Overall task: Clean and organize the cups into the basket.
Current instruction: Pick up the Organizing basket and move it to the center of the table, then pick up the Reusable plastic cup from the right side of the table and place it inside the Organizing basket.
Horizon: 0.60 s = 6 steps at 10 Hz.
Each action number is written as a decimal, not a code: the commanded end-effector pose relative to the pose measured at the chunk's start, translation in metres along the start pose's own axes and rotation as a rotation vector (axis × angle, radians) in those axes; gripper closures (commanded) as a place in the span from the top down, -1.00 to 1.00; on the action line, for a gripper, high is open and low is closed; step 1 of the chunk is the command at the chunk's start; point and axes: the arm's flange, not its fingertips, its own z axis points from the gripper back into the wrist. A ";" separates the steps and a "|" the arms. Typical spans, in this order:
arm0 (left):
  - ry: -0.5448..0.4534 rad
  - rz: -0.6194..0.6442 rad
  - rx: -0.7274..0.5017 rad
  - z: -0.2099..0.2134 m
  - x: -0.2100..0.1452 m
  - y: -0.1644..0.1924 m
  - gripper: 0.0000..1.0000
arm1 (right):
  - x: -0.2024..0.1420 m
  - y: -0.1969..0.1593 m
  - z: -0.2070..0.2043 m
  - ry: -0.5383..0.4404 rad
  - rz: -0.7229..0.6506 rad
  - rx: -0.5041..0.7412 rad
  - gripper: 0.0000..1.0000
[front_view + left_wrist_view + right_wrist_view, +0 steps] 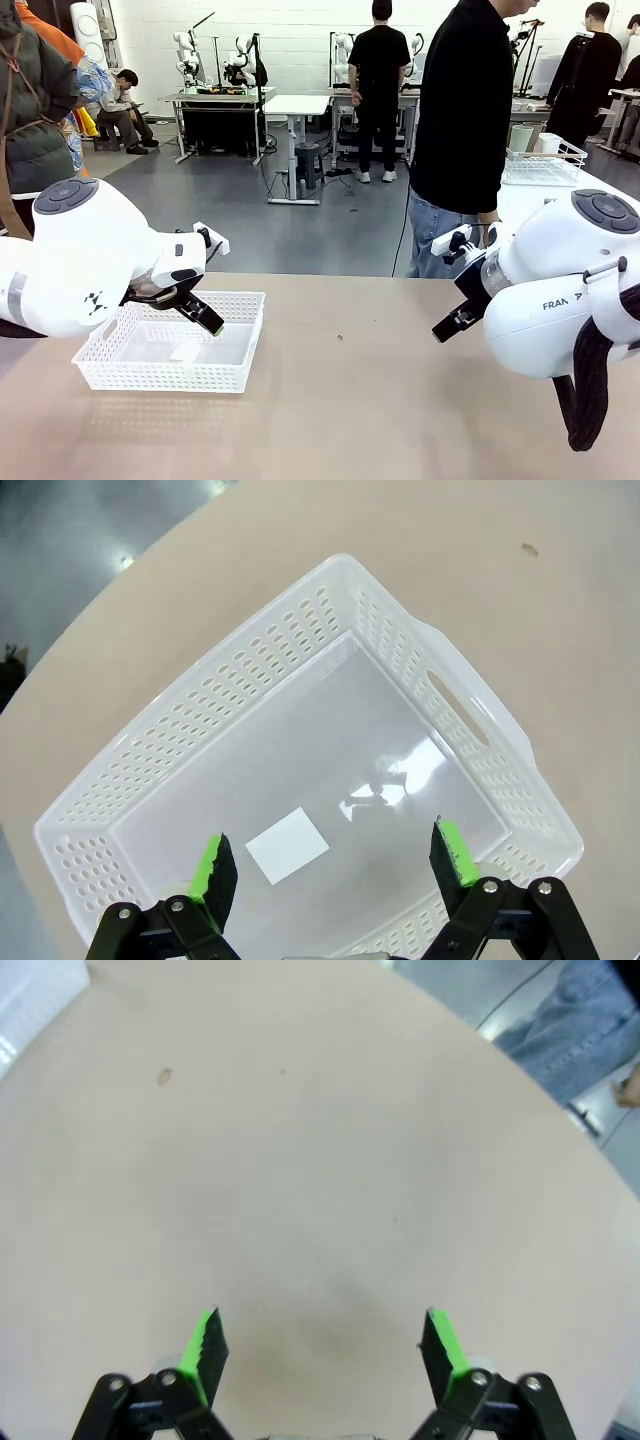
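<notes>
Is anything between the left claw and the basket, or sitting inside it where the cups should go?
Nothing visible does. The left claw hangs open right above the basket, with clear air between them; its floor shows just a flat white patch.

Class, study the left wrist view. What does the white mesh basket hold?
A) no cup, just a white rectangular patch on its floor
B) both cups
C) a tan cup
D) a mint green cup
A: the basket has no cup in it; one white patch lies flat on its floor.
</notes>
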 end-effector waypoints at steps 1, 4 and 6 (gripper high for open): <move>0.122 -0.029 -0.063 0.030 -0.036 -0.024 1.00 | -0.047 0.024 0.051 -0.003 -0.034 0.002 1.00; 0.147 -0.096 0.073 0.074 -0.112 -0.056 1.00 | -0.145 0.052 0.092 0.079 -0.053 -0.029 1.00; 0.043 -0.071 0.135 0.094 -0.127 -0.063 1.00 | -0.182 0.065 0.104 0.255 0.028 -0.032 1.00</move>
